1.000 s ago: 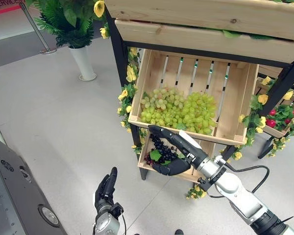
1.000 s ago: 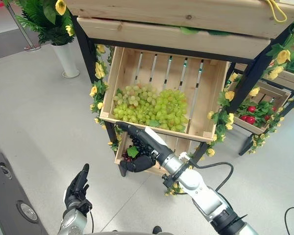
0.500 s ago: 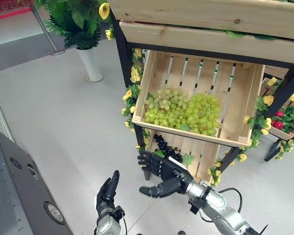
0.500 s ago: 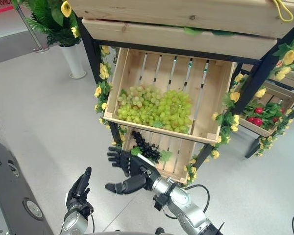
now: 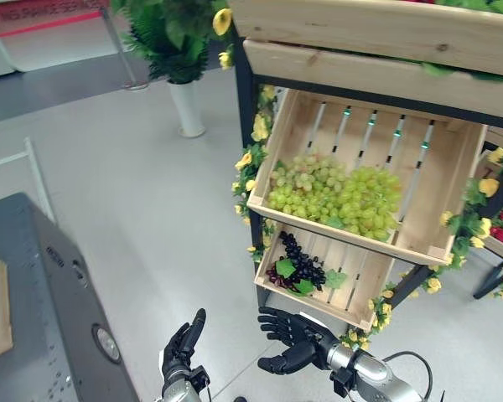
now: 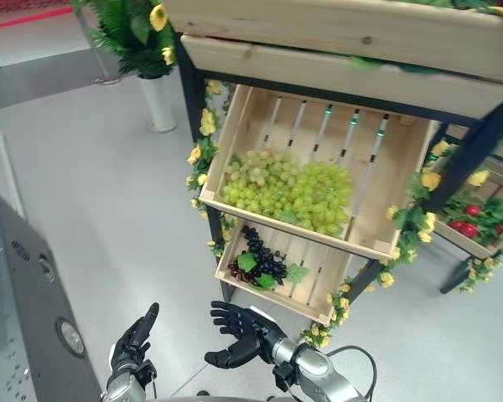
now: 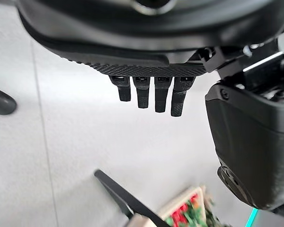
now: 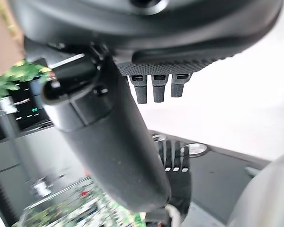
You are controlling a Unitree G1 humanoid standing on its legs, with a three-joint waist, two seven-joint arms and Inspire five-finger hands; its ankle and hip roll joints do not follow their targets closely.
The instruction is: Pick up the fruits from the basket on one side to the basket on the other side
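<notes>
Two dark hands hang low in front of the fruit stand, and neither holds anything: the right hand point(image 5: 293, 339) has its fingers spread and relaxed with the palm turned inward, just below and in front of the lower crate point(image 5: 352, 289), and the left hand point(image 5: 183, 339) sits beside it over the floor point(image 5: 134, 218) with its fingers straight. Past the right hand, the dark grapes point(image 5: 295, 261) lie with a few green leaves at the left end of that lower crate, untouched. Above them the upper crate point(image 5: 419, 180) is tilted toward the robot and carries a heap of green grapes point(image 5: 335, 191) along its front lip. Off to the right, another crate of red fruit point(image 6: 469, 216) stands among yellow flowers, and a potted plant point(image 5: 180, 59) stands on the floor to the left of the stand. The fruit is not yet picked, and the right hand is drawing back from the dark bunch; to pick it well the right hand should go in under the upper crate's front board, come down over the middle of the bunch instead of its trailing end, and close round the stem side so the grapes lift as one cluster without dragging on the slats
</notes>
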